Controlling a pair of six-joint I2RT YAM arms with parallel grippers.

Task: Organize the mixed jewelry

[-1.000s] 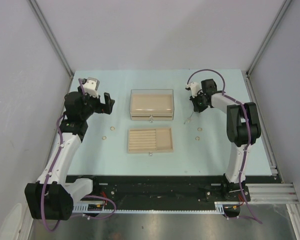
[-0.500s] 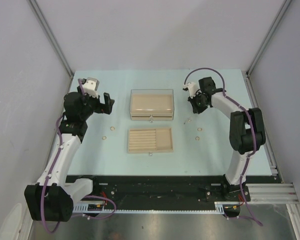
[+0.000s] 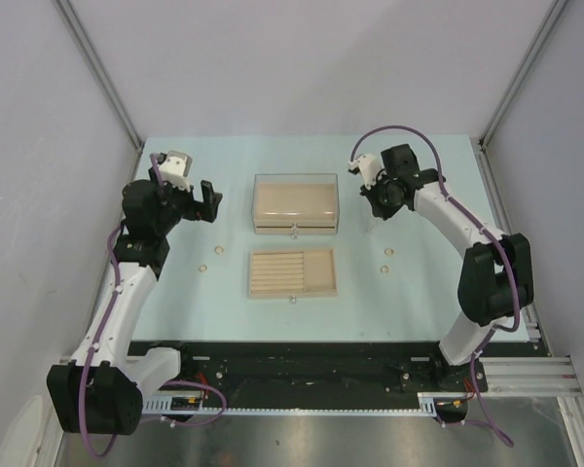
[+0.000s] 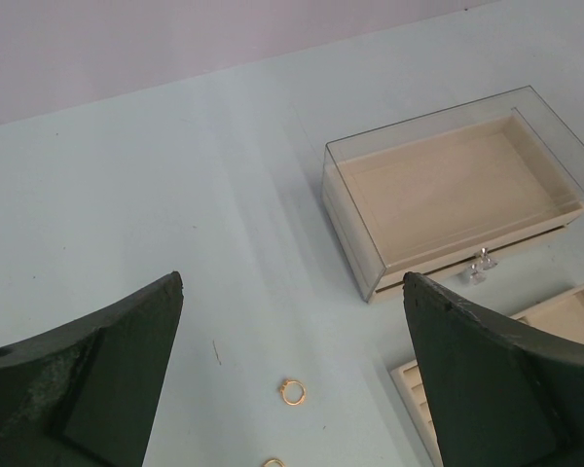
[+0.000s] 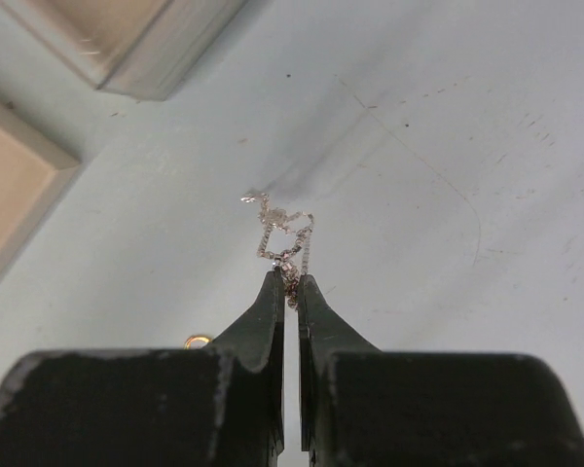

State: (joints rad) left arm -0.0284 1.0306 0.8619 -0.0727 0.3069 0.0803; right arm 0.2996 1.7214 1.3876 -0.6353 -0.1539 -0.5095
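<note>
Pale blue-green table [image 3: 419, 292], matte, with a few fine scuffs visible in the right wrist view. Plain lavender-grey panels enclose it on three sides: back wall [image 3: 311, 58], left wall [image 3: 39, 146], right wall [image 3: 569, 195]. Aluminium posts [image 3: 97, 73] run up the rear corners. Black strip [image 3: 302, 365] along the near edge, grey metal sheet [image 3: 321, 443] below it. Light is even and diffuse, shadows soft.
</note>
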